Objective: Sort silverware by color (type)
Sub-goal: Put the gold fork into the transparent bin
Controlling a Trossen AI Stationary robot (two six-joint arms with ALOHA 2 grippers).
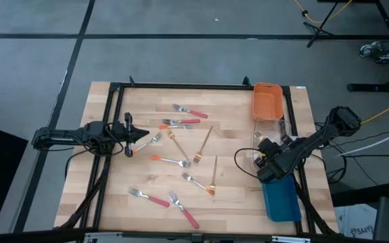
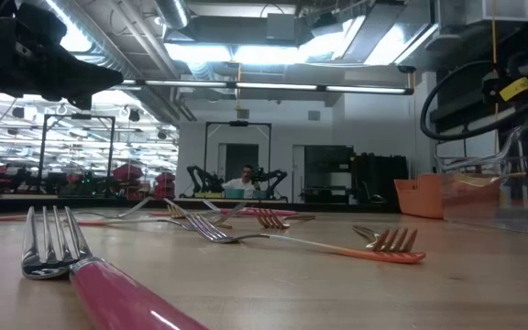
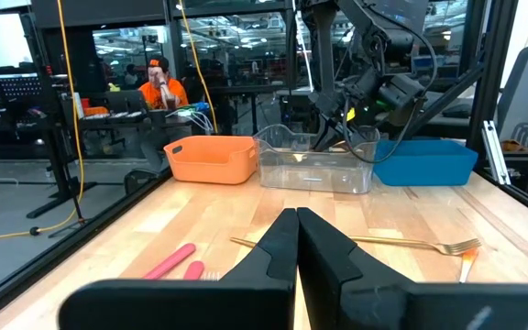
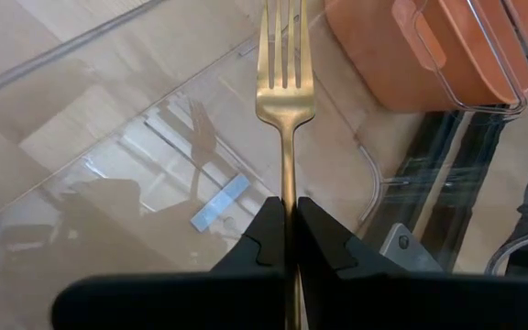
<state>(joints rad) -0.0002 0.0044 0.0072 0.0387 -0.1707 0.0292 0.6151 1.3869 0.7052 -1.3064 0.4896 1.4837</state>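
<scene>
Several forks lie flat on the wooden table: pink-red-handled ones point(image 1: 190, 111) point(image 1: 148, 197), orange-handled ones point(image 1: 169, 160), and thin gold ones point(image 1: 203, 145) point(image 1: 214, 172). My right gripper point(image 4: 291, 209) is over the clear bin point(image 1: 270, 135) at the table's right side, shut on a gold fork point(image 4: 284, 82). My left gripper point(image 1: 139, 135) is shut and hovers above the table's left part, close to an orange-handled fork point(image 1: 150, 140), touching nothing. In the left wrist view, a gold fork point(image 3: 401, 243) and pink handles point(image 3: 172, 261) lie ahead of its shut fingers point(image 3: 278, 247). My right gripper pinches the gold fork's handle point(image 4: 287, 188) between its two fingers. The fork runs on straight ahead along the fingers, with its tines point(image 4: 283, 37) pointing away. It is lifted clear, over the clear bin's floor.
Three bins stand in a row along the right edge: orange point(image 1: 267, 101) at the far end, clear in the middle, blue point(image 1: 280, 199) nearest. A black frame point(image 1: 181, 86) borders the table. A person in orange point(image 3: 159, 87) sits in the room beyond.
</scene>
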